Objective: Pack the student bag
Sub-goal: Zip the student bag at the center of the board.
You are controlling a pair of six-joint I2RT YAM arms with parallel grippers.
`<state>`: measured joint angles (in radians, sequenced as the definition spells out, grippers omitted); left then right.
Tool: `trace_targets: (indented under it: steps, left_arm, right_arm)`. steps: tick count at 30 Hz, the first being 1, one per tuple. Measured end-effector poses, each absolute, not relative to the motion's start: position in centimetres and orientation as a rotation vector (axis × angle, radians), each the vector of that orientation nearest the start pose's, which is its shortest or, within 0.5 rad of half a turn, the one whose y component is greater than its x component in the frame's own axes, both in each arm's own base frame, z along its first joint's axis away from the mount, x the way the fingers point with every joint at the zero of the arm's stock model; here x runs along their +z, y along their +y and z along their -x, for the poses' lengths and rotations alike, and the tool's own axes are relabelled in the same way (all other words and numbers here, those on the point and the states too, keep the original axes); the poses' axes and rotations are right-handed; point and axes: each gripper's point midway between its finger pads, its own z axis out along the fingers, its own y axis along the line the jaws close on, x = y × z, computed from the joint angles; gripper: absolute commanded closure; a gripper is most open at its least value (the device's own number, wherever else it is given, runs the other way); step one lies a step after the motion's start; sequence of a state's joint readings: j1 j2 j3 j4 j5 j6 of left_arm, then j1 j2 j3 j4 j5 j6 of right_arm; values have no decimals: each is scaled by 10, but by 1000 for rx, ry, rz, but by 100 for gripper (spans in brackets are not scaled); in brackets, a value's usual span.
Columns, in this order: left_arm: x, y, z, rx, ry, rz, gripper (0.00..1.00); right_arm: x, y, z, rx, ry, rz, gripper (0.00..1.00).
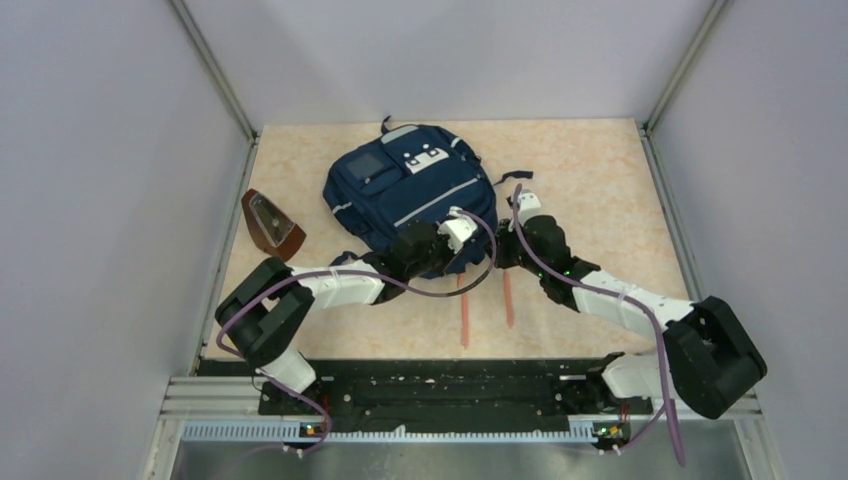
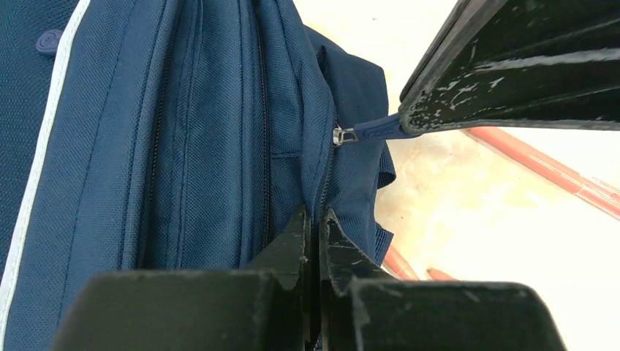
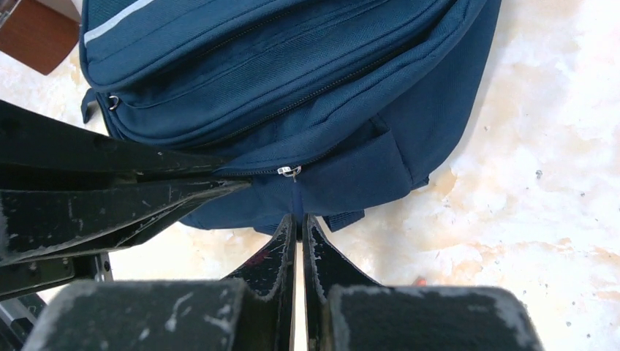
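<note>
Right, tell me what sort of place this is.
Likely a robot test cell: grey walls and metal corner posts box in a marbled table, the left arm and right arm are bolted to a rail at its near edge, and a student bag lies on it.

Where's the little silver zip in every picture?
Top: cannot be made out on the bag.
Left wrist: zip just right of centre, its blue tab pinched by the right gripper.
Right wrist: zip at centre, just above that gripper's fingertips.
Shared landmark: the blue bag, in all three.
</note>
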<state>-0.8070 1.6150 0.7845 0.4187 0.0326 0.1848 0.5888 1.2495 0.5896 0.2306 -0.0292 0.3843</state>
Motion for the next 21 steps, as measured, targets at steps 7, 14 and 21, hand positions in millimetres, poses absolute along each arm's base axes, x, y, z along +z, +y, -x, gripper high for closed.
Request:
trace_targets:
  steps: [7,14,21]
  left_arm:
    - [99,-327,-314,-447,1760,-972,100]
    - [99,-328,-313,-464,1768,-961,100]
    - [99,-329,-312,-467,1770,-959,100]
  right_arm:
    - [113,231,-305,661,2037,246,94]
    - [104,233,-308,656,2031,269,85]
    - [94,235,-310,647,2038,296,76]
